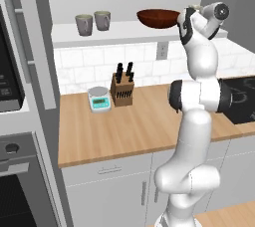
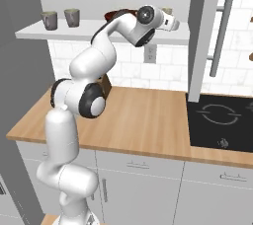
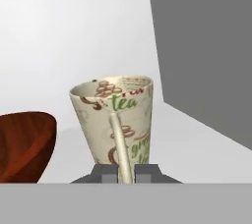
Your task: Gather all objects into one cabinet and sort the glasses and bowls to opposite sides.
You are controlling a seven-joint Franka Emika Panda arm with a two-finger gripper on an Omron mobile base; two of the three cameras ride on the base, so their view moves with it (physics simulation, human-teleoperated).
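White shelf (image 1: 124, 33) carries 2 grey mugs (image 1: 93, 23), bowl (image 1: 158, 18), cream mug (image 3: 115, 117)

Flat, even rendered light with no clear source. The worktop (image 1: 124, 126) carries only faint shadows, and the robot arm (image 1: 196, 121) shows soft shading. The base views are slightly soft and coarse; the cream mug (image 3: 115, 120) looks blurry up close.

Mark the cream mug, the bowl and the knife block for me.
cream mug (image 3: 115, 120), hand view, on its printed side wall.
bowl (image 1: 158, 18), left base view, on its outer wall.
knife block (image 1: 122, 89), left base view, on its wooden front.
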